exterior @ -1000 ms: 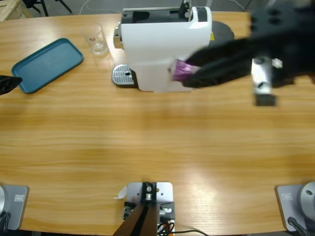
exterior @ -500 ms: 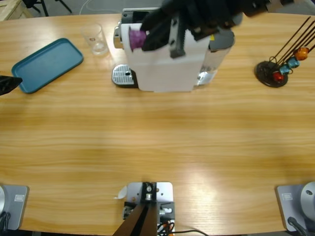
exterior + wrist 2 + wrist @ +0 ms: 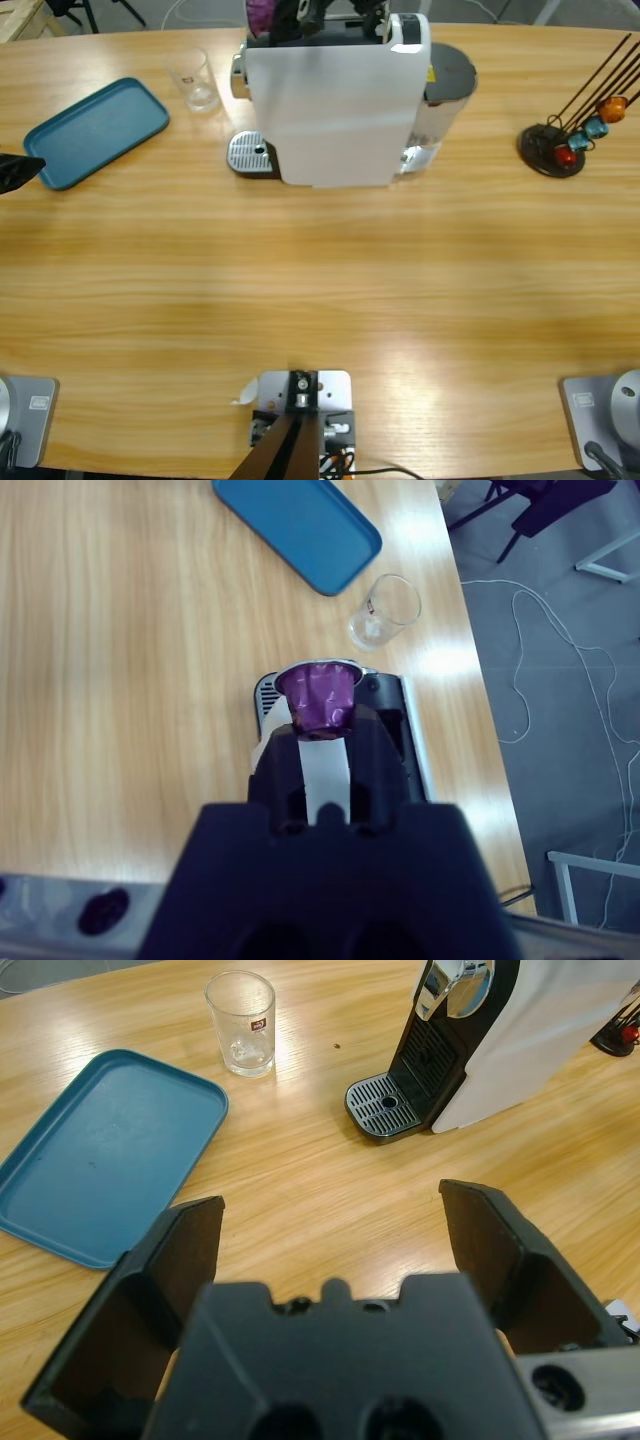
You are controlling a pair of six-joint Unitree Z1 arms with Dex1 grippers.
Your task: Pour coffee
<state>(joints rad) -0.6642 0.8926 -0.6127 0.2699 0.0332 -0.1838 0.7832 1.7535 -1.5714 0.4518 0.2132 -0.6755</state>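
The left gripper [image 3: 330, 1235] hangs over the wooden table [image 3: 300, 1190] with its black jaws spread wide and nothing between them. A blue tray [image 3: 100, 1155] lies flat beyond the left jaw. An upright clear glass [image 3: 241, 1023] stands just past the tray's corner. Further right stands the coffee machine [image 3: 480, 1030], its grated drip tray [image 3: 383, 1110] bare.

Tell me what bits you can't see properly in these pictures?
- High view: the right gripper and purple capsule are cut off by the top edge.
- Right wrist view: that gripper's body hides most of the coffee machine.
- Left wrist view: the glass logo is too small to read.
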